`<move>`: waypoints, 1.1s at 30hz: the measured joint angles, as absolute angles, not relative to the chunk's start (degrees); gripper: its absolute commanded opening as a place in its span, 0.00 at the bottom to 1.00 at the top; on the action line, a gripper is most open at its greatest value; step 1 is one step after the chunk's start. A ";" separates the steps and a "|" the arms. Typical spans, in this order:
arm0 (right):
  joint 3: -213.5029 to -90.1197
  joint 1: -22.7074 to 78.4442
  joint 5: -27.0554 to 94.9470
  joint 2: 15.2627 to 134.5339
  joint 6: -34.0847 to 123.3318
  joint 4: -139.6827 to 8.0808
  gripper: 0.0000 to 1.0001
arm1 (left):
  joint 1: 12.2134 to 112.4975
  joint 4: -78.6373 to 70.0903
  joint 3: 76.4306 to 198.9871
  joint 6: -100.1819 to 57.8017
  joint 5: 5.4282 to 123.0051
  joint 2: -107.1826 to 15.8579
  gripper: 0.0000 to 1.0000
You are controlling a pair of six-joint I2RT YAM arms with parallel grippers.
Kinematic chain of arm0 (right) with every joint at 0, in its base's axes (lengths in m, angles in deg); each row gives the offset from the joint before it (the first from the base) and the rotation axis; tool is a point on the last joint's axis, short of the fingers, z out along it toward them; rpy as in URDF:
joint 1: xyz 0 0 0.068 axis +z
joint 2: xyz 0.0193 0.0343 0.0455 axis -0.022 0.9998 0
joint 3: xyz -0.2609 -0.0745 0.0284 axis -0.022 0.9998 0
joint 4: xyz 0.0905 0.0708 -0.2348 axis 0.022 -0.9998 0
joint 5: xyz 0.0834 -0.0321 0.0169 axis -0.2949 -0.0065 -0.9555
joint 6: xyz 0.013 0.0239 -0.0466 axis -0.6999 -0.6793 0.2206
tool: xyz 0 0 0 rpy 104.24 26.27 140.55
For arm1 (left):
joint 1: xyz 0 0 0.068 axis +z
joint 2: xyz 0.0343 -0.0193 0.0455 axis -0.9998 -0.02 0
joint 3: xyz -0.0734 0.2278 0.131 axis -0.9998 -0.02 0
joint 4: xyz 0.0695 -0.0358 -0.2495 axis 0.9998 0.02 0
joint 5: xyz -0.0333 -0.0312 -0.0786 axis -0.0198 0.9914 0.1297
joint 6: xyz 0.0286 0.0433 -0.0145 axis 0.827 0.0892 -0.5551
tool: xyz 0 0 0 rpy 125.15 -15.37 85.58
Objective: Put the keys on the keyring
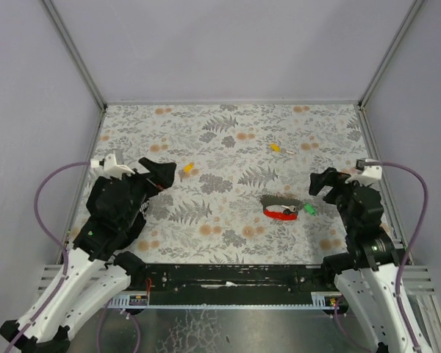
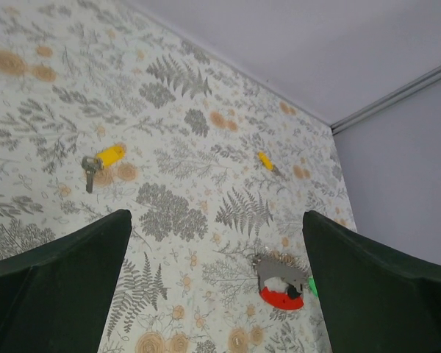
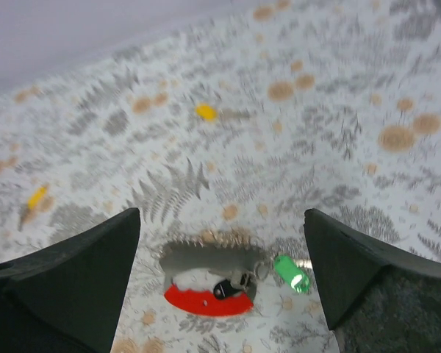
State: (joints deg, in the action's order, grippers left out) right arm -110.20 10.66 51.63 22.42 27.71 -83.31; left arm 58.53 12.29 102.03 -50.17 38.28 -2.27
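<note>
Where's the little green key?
In the top view, the green key lies on the right side of the table, just right of the red keyring.

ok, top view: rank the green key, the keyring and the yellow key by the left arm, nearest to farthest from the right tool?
1. Green key, just in front of the right tool.
2. Keyring, left of that key.
3. Yellow key, far left.

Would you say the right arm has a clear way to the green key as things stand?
Probably yes: the right gripper hangs open near the green key and nothing lies between them, though the keyring sits right beside it.
</note>
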 measured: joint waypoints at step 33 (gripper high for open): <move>-112.19 10.66 53.40 3.27 43.95 -91.42 0.99 | 63.18 23.13 107.32 -25.23 37.39 1.60 1.00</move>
State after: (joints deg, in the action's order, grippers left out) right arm -112.19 10.66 53.40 3.27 43.95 -91.42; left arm 63.18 23.13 107.32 -25.23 37.39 1.60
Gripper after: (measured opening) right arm 0.987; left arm 0.998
